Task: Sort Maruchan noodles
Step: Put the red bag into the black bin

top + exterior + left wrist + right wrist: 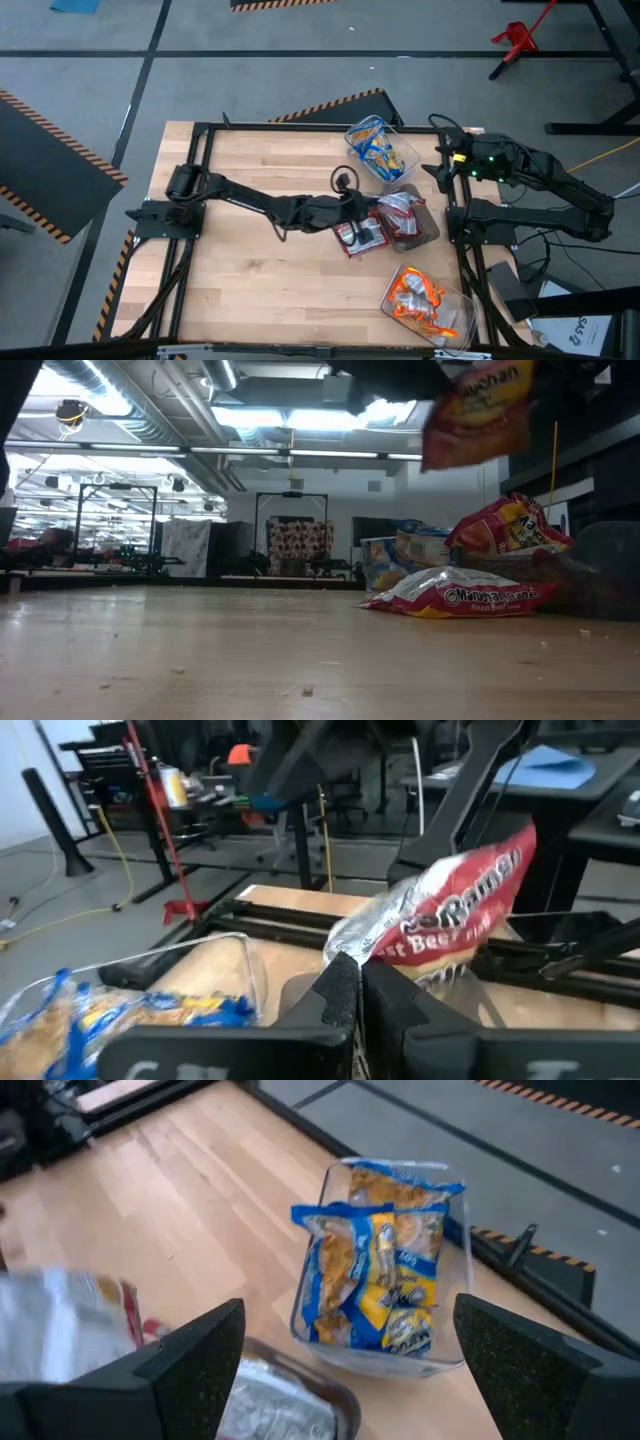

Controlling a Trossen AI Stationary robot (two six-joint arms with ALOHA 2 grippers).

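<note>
Left claw pinching red "Ramen" "Beef" packet; right claw spread.

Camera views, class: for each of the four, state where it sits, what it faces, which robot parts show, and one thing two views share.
High: overhead, facing down; both arms, table.
Low: tabletop height, facing the room; lifted red packet.
Left wrist: behind shut left gripper holding that packet.
Right wrist: above blue packets; open right gripper.
Shared: low and left wrist show the red packet.
</note>
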